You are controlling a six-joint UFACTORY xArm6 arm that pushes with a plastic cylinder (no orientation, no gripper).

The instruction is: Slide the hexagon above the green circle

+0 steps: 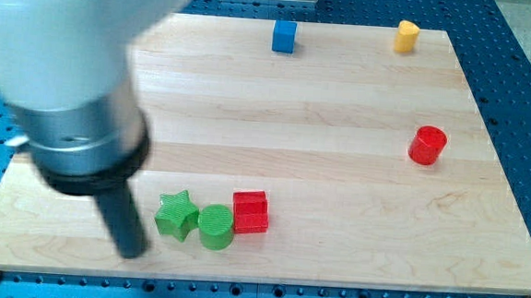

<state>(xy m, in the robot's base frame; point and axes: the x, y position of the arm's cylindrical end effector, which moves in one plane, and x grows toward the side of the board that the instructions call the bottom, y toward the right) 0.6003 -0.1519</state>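
Observation:
The yellow heart [406, 36] sits near the view's top right of the wooden board [338, 172]. The green circle [215, 226] stands near the view's bottom, left of centre. A green star [177, 215] touches its left side and a red cube [250, 213] touches its right side. My tip [134, 249] rests on the board just left of the green star, a short gap from it and far from the heart.
A blue cube [284, 36] sits at the view's top centre. A red cylinder [426, 145] stands at the right. The arm's large grey body [66, 81] hides the view's upper left of the board.

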